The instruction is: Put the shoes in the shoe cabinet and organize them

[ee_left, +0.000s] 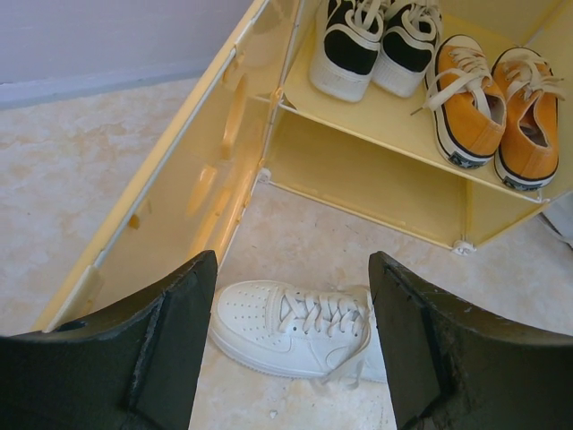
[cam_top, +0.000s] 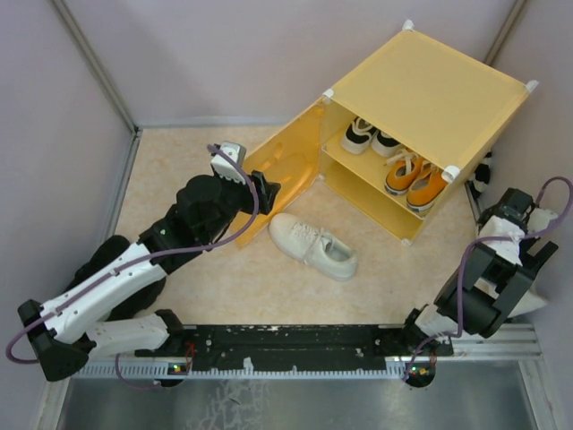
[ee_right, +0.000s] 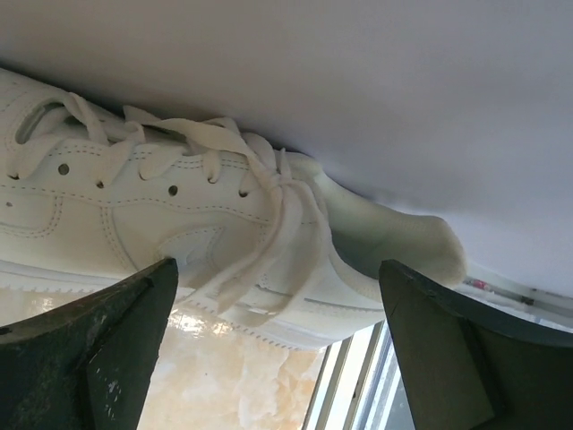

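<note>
The yellow shoe cabinet (cam_top: 430,90) stands at the back right, its door (cam_top: 285,163) swung open to the left. The black-and-white pair (cam_top: 372,139) and the orange pair (cam_top: 414,182) sit side by side on its inner shelf (ee_left: 394,125). One off-white shoe (cam_top: 314,245) lies on the floor in front of the cabinet. My left gripper (ee_left: 294,258) is open and empty above it, next to the door. A second off-white shoe (ee_right: 179,224) lies against the right wall. My right gripper (ee_right: 277,264) is open just in front of its heel, not touching it.
The compartment (ee_left: 358,179) under the shelf holds nothing. A metal rail (cam_top: 295,345) runs along the near edge. Grey walls (cam_top: 54,134) close in the left, back and right sides. The right arm (cam_top: 501,269) is folded near the right wall.
</note>
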`<state>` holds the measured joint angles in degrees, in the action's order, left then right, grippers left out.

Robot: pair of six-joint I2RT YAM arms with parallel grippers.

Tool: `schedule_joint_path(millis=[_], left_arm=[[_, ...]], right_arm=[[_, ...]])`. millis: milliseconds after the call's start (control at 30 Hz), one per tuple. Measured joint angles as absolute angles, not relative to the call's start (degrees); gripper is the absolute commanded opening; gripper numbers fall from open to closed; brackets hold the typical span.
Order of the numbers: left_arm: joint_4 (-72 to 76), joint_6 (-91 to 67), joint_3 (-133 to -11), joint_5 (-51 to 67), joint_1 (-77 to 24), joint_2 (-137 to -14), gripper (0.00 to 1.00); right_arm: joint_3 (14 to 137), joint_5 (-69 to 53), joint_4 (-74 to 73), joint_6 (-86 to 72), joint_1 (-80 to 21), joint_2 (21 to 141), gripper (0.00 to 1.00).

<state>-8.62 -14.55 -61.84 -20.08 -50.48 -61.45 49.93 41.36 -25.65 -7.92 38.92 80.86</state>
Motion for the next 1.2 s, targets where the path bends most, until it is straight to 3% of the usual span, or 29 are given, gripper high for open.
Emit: schedule_joint_path(millis=[367,467,533,567,667,967,1200], left_arm=[[-8.3,-14.2,-61.6,-21.2,-50.5,-60.6,0.75],[-8.1,-14.1,-61.5,-21.5,-50.5,-60.0,0.75],[-8.1,-14.1,-61.4,-21.7,-50.5,-59.6,0.75],[-8.1,-14.1,-61.3,-21.8,-50.5,-59.4,0.75],[-8.0,-14.1,-61.3,-22.0,-50.5,-59.0,0.75],[-7.9,-14.1,-61.2,-22.0,-50.5,-58.8,0.75],[-7.9,-14.2,-61.2,-21.7,-50.5,-58.7,0.75]], right_arm=[[51.5,39.0,-25.8,-6.5,38.9,84.9,0.90],[52.1,38.5,-26.2,-6.7,38.9,85.6,0.84],[52.3,38.3,-26.3,-6.7,38.9,86.0,0.70],[52.4,38.2,-26.3,-6.7,38.9,86.0,0.57],[52.6,38.7,-27.7,-6.9,38.9,86.0,0.00],[51.6,39.1,-29.6,-8.4,38.9,82.4,0.00],[48.7,32.4,-33.8,-18.0,32.1,69.5,0.00]])
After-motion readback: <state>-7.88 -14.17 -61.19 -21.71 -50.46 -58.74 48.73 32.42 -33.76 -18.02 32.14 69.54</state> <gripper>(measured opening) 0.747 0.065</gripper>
